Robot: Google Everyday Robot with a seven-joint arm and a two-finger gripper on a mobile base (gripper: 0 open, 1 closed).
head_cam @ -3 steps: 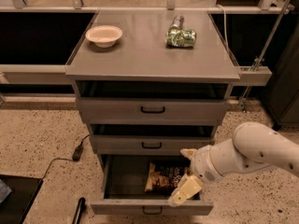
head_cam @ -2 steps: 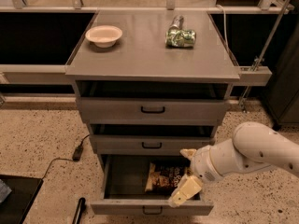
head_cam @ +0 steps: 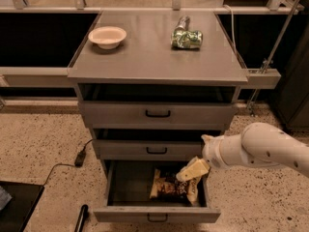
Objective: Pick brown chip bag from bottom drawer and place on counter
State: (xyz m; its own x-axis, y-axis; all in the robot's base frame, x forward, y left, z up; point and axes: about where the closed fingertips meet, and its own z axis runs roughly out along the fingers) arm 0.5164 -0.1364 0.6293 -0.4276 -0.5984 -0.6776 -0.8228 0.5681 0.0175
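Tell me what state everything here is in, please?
bottom drawer, pulled open.
middle drawer, shut.
top drawer, shut.
brown chip bag, lying in the bottom drawer, not gripped.
tool, open, just above the bag's right end.
bowl, upright on the counter.
green can, lying on the counter.

The counter carries three things. A pale bowl sits near its back left corner, and a shiny green can lies back right, well apart from the bowl. The gripper hangs below, over the open bottom drawer.
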